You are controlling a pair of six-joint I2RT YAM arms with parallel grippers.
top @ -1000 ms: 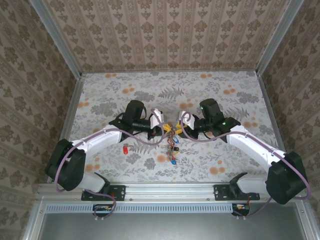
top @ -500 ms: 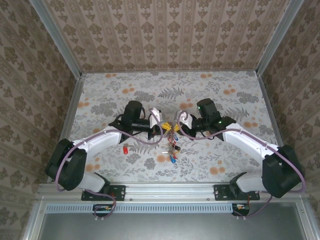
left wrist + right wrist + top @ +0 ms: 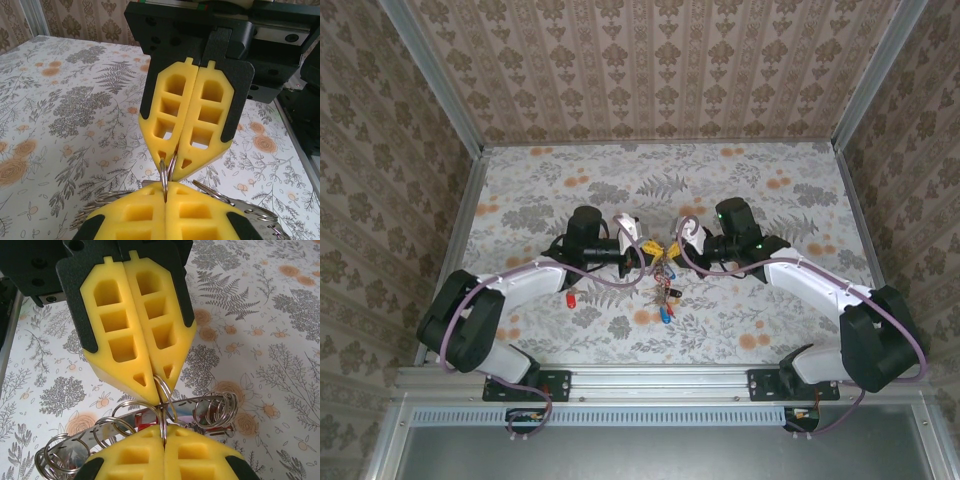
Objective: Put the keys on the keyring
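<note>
My left tool (image 3: 166, 196) and right tool (image 3: 163, 434) both pinch the keyring (image 3: 163, 390), probably light, stiff, slippery wire, best gripped edge-on at the tips.

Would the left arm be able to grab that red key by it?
Probably: the red key lies uncovered close by, but the left gripper is shut on a ring and must let go first.

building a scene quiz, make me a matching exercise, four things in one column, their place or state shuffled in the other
1 red key
2 blue key
3 left fingers
4 table

a shut on a thin metal ring
b floral print
c alone beside the left arm
d near end of the key bunch

Pairs: 1-c, 2-d, 3-a, 4-b
</note>
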